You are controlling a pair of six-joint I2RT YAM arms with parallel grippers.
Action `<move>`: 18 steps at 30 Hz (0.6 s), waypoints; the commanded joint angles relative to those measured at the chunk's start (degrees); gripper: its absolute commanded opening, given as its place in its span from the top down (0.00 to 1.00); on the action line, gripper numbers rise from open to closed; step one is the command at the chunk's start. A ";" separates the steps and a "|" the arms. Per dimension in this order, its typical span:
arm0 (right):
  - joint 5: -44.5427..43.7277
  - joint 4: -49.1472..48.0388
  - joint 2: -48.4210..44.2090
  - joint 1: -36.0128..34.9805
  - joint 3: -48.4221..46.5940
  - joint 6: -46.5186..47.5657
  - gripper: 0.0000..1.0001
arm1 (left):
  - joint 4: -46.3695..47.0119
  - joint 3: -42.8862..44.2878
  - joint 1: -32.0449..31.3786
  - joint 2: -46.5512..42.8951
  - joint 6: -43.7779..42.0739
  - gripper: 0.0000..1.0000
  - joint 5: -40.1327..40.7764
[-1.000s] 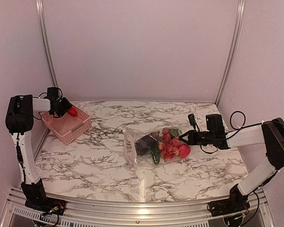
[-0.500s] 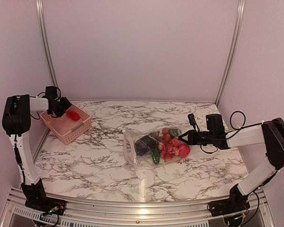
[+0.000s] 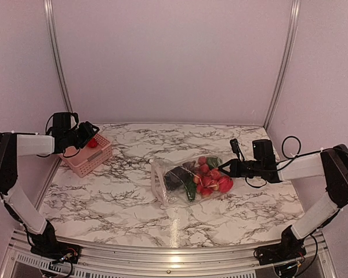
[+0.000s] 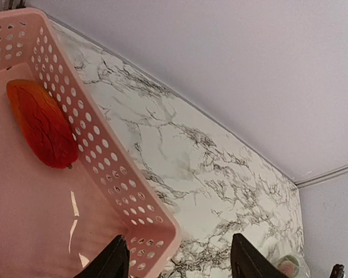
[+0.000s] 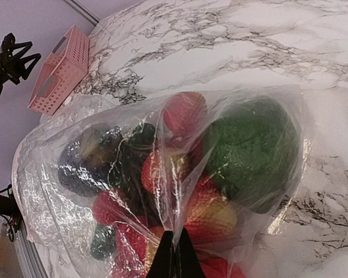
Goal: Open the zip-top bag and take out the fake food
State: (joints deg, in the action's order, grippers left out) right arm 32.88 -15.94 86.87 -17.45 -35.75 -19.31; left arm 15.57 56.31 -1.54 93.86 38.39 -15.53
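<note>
In one pink basket (image 3: 88, 157) at the far left of the table (image 3: 104, 200): a single red-orange toy piece (image 4: 43, 124), flat on the bottom. Mid-table, one clear zip-top bag (image 3: 169, 184) on its side, packed with fake food (image 3: 213, 178), mostly red, some dark green, one dark purple; too jumbled to count. Pinched tight on the bag's film at its right end: right gripper (image 3: 223, 169). Spread apart and empty above the basket: left gripper (image 4: 180, 260).

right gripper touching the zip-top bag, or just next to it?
Touching. The right wrist view shows the right gripper shut on a fold of the zip-top bag, with the clear film pinched between its tips.
</note>
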 commanded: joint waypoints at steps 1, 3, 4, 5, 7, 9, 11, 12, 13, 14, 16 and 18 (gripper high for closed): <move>1.04 -2.13 -0.80 0.25 0.66 -0.42 1.00 | 6.84 -6.65 -4.99 -4.03 1.19 0.39 -2.72; 1.28 -3.07 -0.72 0.10 1.38 -0.95 1.00 | 9.97 -9.80 -8.17 -5.41 2.09 0.40 -3.59; 1.47 -3.72 -0.62 0.01 1.77 -1.24 1.00 | 11.42 -11.32 -10.29 -5.87 2.15 0.40 -3.86; 1.56 -4.37 -0.46 -0.18 2.15 -1.62 1.00 | 12.53 -12.47 -12.23 -6.16 2.01 0.41 -4.18; 1.57 -4.98 -0.14 -0.41 2.62 -1.97 1.00 | 15.41 -15.14 -15.75 -6.52 2.61 0.43 -4.21; 1.50 -5.61 -0.12 -0.48 3.15 -2.21 1.00 | 19.28 -18.38 -18.52 -6.97 3.50 0.44 -4.74; 1.17 -5.52 -0.13 -0.56 3.30 -1.95 1.00 | 23.60 -21.48 -20.90 -7.22 5.00 0.46 -4.52; 0.92 -5.38 -0.06 -0.54 3.31 -1.75 1.00 | 26.05 -23.45 -22.23 -7.16 5.57 0.47 -4.93; 0.76 -5.21 0.08 -0.50 3.24 -1.50 1.00 | 27.86 -24.38 -23.56 -7.00 5.67 0.47 -5.05; 0.60 -5.08 0.27 -0.47 3.16 -1.30 1.00 | 29.30 -25.07 -24.92 -6.87 5.41 0.48 -5.08; 0.35 -5.02 0.48 -0.48 2.93 -1.03 1.00 | 32.00 -26.02 -28.13 -6.34 3.42 0.48 -5.01; 0.26 -4.63 0.50 -0.47 2.57 -0.76 1.00 | 33.34 -26.48 -30.41 -5.80 0.26 0.49 -5.02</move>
State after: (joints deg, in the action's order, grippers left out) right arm 33.47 -20.14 86.89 -17.76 -32.56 -20.88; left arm 40.03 30.72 -28.16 87.92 42.54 -19.92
